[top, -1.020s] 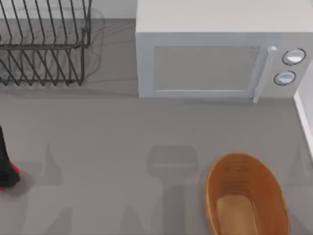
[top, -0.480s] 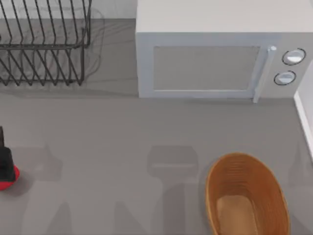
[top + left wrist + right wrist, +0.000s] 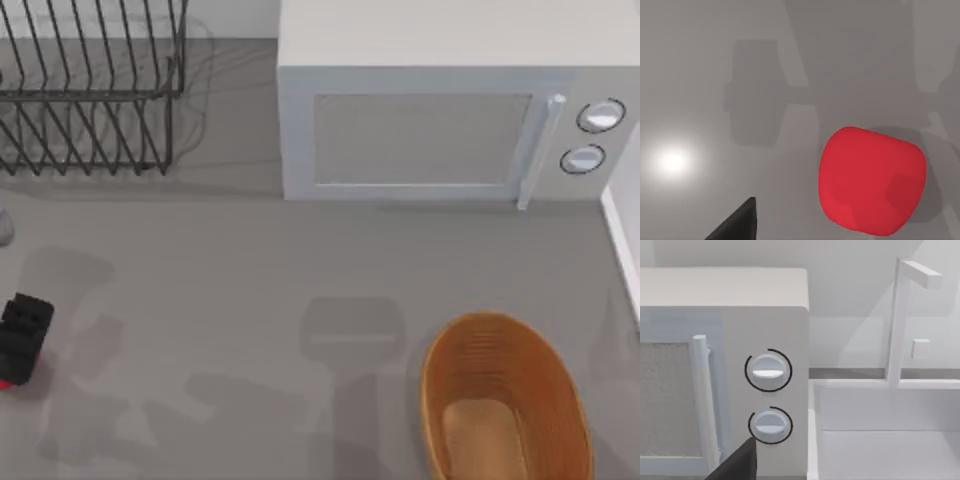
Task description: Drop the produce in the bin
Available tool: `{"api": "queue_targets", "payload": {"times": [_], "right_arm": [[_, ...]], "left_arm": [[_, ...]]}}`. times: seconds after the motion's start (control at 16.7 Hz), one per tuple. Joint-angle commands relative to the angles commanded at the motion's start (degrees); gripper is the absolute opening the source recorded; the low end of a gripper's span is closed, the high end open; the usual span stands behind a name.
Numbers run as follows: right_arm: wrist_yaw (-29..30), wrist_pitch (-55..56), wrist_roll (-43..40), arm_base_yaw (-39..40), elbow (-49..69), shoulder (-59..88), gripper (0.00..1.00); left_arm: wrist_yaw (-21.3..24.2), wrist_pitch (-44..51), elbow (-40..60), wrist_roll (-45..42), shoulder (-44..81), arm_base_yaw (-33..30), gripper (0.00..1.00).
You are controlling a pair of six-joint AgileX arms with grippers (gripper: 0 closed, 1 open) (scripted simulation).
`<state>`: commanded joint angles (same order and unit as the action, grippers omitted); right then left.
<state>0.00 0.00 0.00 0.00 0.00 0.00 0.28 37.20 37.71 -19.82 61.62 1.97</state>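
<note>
Left claw [image 3: 22, 338] black, low at the far left edge of the worktop [image 3: 250, 270], directly over the produce [image 3: 8, 381], of which a thin red sliver peeks out beneath it in the top view. From the left wrist: produce [image 3: 872, 180] sitting free on the grey surface, apart from the single dark fingertip [image 3: 737, 222] at the frame's edge, nothing gripped between the fingers as far as visible; how wide the claw stands open, impossible to tell. Produce roundish and slightly squarish, a little wider than tall in the wrist view, no stem or tip showing, so no clear pointing direction and only a faint long axis. Farther out, toward the right and near edge: bin [image 3: 505, 400], oval, orange-brown wicker with a tan bottom, long axis running roughly front to back with a slight tilt, well apart from the produce. At the back left, a black wire rack [image 3: 90, 90]; at the back centre to right, a white microwave [image 3: 430, 110], door shut, two dials [image 3: 590, 135] at its right side. From the right wrist: microwave dials [image 3: 768, 397] close ahead, a white sink [image 3: 885, 425] with a faucet [image 3: 905, 315] beside it, one dark fingertip [image 3: 737, 465] at the edge; right claw's opening likewise impossible to tell.
</note>
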Motion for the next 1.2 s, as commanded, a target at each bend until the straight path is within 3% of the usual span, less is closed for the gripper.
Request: {"api": "queue_targets", "payload": {"times": [0.3, 0.54, 0.96, 1.2], "right_arm": [[0.0, 0.0, 0.0, 0.0, 0.0, 0.0, 1.0], [0.0, 0.0, 0.0, 0.0, 0.0, 0.0, 1.0], [0.0, 0.0, 0.0, 0.0, 0.0, 0.0, 1.0], [0.0, 0.0, 0.0, 0.0, 0.0, 0.0, 1.0]], "left_arm": [[0.1, 12.7, 13.4, -7.0, 20.9, 0.7, 1.0], [0.1, 18.2, 20.0, -10.2, 30.0, 1.0, 1.0], [0.1, 18.6, 20.7, -10.5, 31.3, 0.8, 1.0], [0.1, 12.3, 17.4, -10.6, 34.3, 1.0, 1.0]]}}
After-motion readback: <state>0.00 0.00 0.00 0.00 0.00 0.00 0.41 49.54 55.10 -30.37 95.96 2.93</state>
